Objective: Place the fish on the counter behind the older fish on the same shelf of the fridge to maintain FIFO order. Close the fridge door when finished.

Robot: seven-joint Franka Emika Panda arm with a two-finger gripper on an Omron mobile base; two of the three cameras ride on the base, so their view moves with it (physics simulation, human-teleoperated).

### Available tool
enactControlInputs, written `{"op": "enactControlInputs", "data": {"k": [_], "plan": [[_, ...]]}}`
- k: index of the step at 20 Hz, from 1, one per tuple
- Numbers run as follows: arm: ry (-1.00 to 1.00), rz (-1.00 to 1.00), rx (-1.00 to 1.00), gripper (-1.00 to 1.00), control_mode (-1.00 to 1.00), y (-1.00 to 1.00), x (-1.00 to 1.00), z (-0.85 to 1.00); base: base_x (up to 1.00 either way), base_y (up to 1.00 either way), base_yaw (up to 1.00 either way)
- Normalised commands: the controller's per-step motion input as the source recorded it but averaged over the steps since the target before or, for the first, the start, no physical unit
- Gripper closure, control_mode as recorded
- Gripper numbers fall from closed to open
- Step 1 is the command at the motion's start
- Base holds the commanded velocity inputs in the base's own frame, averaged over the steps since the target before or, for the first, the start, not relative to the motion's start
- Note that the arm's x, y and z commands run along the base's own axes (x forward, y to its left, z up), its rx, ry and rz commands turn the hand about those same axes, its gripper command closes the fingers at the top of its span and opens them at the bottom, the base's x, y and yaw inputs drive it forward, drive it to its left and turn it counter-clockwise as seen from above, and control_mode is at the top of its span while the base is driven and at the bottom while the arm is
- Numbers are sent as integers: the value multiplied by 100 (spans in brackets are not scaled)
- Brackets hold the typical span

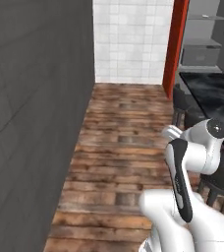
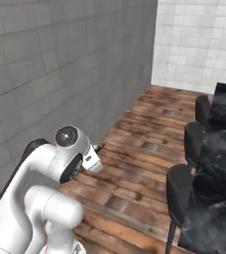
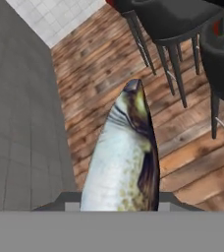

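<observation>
In the hand view my gripper (image 3: 115, 201) is shut on the fish (image 3: 124, 157), which sticks out ahead of the fingers. Its belly is pale and its back edge dark. It hangs over the wooden floor. In the right base view a small dark tip (image 2: 99, 147) pokes out past the arm's wrist, above the floor. The counter (image 1: 217, 96) is a black marble slab to the right of the arm, also seen in the right base view (image 2: 224, 144). Beyond it stands the fridge (image 1: 207, 44), its grey inside edged by a red side panel (image 1: 175, 44). The older fish and the fridge door are out of view.
Black stools (image 2: 180, 184) line the counter's near side, with one under the slab (image 1: 182, 101) and others close ahead of the hand (image 3: 178, 19). A grey tiled wall (image 1: 35, 123) runs along the left. Wooden floor (image 1: 119, 142) stretches to a white tiled wall (image 1: 131, 39).
</observation>
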Motion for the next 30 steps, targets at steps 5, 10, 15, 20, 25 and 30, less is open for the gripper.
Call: {"op": "enactControlInputs", "data": {"k": [5, 10, 15, 20, 25, 30], "plan": [[0, 0, 0, 100, 100, 0, 0, 0, 100, 36, -43], [0, 0, 0, 100, 100, 0, 0, 0, 100, 58, -41], [0, 0, 0, 100, 100, 0, 0, 0, 100, 92, -37], [0, 0, 0, 100, 100, 0, 0, 0, 100, 81, -34], [0, 0, 0, 100, 100, 0, 0, 0, 100, 74, -33], [0, 0, 0, 100, 100, 0, 0, 0, 100, 59, -32]]}}
